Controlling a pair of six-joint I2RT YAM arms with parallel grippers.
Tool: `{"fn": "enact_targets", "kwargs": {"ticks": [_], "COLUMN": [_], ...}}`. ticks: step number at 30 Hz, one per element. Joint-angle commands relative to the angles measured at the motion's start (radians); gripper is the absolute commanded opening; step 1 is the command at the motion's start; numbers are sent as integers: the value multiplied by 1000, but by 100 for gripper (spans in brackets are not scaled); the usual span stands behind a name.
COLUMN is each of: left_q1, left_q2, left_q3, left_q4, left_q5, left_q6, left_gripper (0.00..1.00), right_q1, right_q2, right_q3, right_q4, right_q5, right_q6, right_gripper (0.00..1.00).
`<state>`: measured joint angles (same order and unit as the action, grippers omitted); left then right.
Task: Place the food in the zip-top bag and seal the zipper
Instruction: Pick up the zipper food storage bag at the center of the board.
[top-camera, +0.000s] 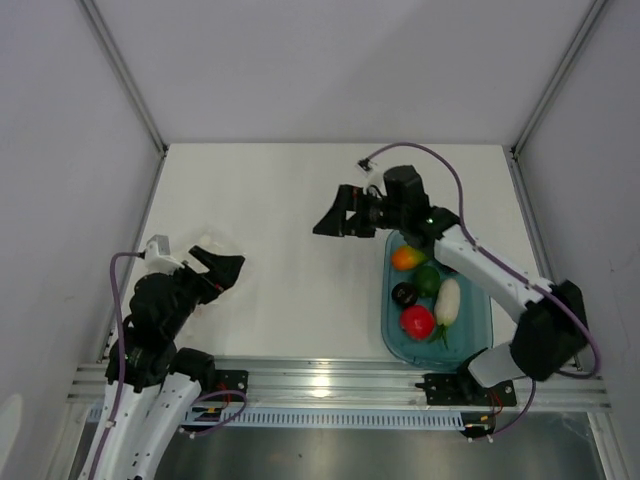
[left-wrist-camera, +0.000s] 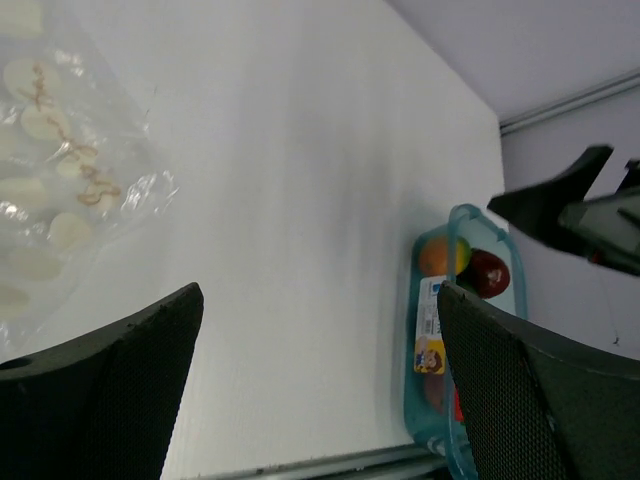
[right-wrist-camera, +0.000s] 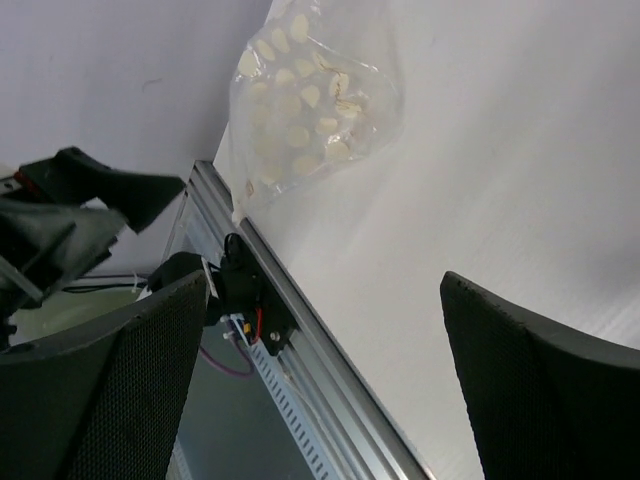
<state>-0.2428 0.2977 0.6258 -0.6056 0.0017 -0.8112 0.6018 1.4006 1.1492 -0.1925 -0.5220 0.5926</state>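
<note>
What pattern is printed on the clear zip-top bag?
The zip-top bag has pale cream ovals on it; the right wrist view shows it best.

Robotics lab test cell, bare white tabletop (top-camera: 290, 230) boxed in by plain pale wall panels (top-camera: 340, 60) on aluminium posts (top-camera: 125, 75), left arm (top-camera: 160, 310) and right arm (top-camera: 500, 275) bolted to an aluminium rail (top-camera: 340, 378) along the near edge, loose purple cable (top-camera: 432, 150), slotted cable duct (top-camera: 330, 418) nearest.
</note>
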Motion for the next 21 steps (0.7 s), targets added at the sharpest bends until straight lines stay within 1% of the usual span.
{"fn": "enact_targets", "kwargs": {"ticks": [1,2,3,4,5,6,7,9,10,11,13,16,18,19,20,21], "left_q1": [11,11,11,11,11,11,11,11,11,11,11,11,11,11,11,11], "left_q2": [58,72,87,116,129,138,158,173,184,187,190,192,198,198,192,186], "left_q3": [101,129,146,190,233,264,337,385,434,474,523,577,604,612,615,624], "left_q4": [-210,-241,-272,-343,-377,-411,-474,-537,-584,-600,-621,-632,-645,-652,-667,-677], "left_q5": [-9,54,73,83,87,83,69,6,-27,-54,-112,-115,-111,-114,-124,-132], "left_q6": [-8,-11,-6,-3,-3,3,7,15,24,33,55,95,110,113,101,90], "left_gripper": [100,99,99,99,99,99,99,99,99,99,99,98,97,97,96,96], "right_q1": [42,47,53,59,75,84,95,119,127,137,151,193,240,257,275,309], "right_q2": [179,214,250,308,336,363,415,471,529,553,603,678,724,735,756,770], "right_q3": [185,207,249,266,285,308,367,430,485,506,524,530,555,572,622,650], "right_q4": [-41,-36,-33,-25,0,1,-14,-77,-102,-119,-102,-44,-60,-115,-155,-195], "right_q5": [-48,-64,-79,-99,-148,-162,-168,-182,-179,-180,-216,-269,-257,-234,-204,-150], "right_q6": [-10,7,48,68,82,98,96,75,50,46,64,96,61,-11,-55,-103], "right_gripper": [99,94,92,90,86,86,86,85,85,85,85,81,79,79,80,80]}}
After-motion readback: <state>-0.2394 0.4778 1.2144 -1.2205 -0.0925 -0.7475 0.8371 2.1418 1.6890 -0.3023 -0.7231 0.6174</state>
